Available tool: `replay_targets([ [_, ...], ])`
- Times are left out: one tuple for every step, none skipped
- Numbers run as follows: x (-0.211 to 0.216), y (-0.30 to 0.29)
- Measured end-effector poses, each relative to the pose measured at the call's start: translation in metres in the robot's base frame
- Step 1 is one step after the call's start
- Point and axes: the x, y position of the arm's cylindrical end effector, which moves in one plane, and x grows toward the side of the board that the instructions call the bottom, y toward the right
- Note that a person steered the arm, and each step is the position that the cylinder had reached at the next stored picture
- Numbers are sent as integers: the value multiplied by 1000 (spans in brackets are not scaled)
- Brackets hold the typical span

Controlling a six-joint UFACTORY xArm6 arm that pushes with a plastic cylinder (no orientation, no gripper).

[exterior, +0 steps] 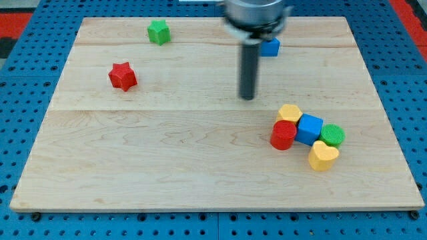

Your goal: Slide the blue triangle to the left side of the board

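Yellow heart [323, 155] nearest, clustered with red cylinder [283, 135], blue cube [309, 129], green block [333, 135], yellow block [289, 113]; my tip [247, 98] on bare board [167, 167], no gripper, holding nothing, blue triangle [271, 47] behind rod near view's top.

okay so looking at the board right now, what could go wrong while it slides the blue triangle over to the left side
The blue triangle is partly hidden behind the wide top of the rod, so contact is hard to judge; my tip sits below it in the view, and an off-centre push may spin it away. The green star and red star stand toward the view's left, so the leftward path could knock them.
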Motion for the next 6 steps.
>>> replay_targets([
  [-47,92],
  [-119,113],
  [-150,14],
  [-129,-48],
  [-115,-31],
  [-162,-34],
])
